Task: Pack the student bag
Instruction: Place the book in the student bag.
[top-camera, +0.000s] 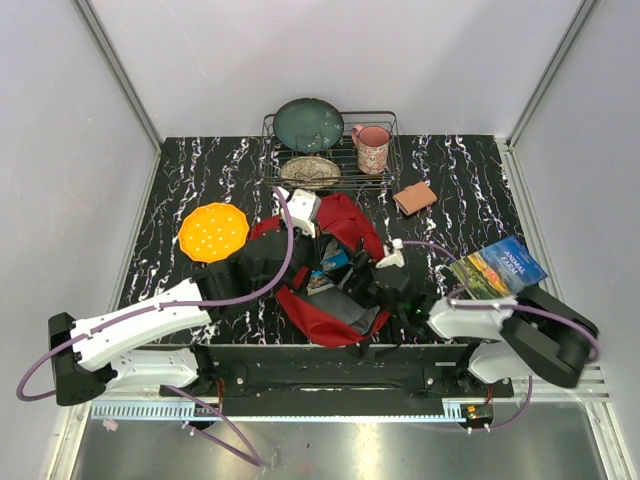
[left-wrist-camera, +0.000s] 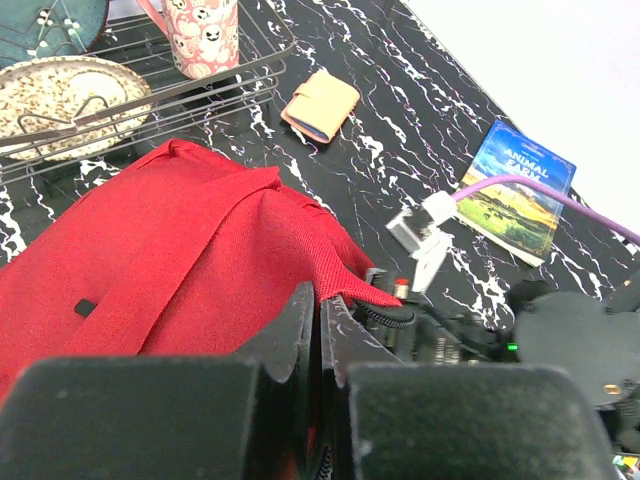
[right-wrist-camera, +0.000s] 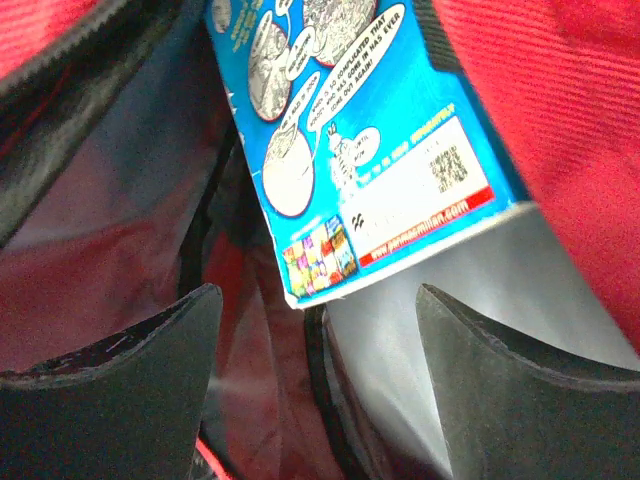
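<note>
The student bag (top-camera: 345, 225) is a large red fabric backpack lying open in the middle of the table. My left gripper (left-wrist-camera: 320, 305) is shut on the red rim of the bag (left-wrist-camera: 180, 250) by its black zipper and holds the opening up; in the top view this gripper (top-camera: 318, 222) is at the back of the bag's mouth. My right gripper (right-wrist-camera: 318, 310) is open inside the bag's mouth. A blue book with cartoon speech bubbles (right-wrist-camera: 360, 130) stands just beyond its fingertips, touching neither. In the top view the right gripper (top-camera: 352, 285) reaches in from the right beside that book (top-camera: 328, 268).
A wire dish rack (top-camera: 385, 120) at the back holds a teal plate (top-camera: 308, 123), a speckled plate (top-camera: 310, 170) and a pink mug (top-camera: 371, 148). An orange disc (top-camera: 213, 232) lies left, a tan wallet (top-camera: 414, 198) back right, and an Animal Farm book (top-camera: 497, 267) right.
</note>
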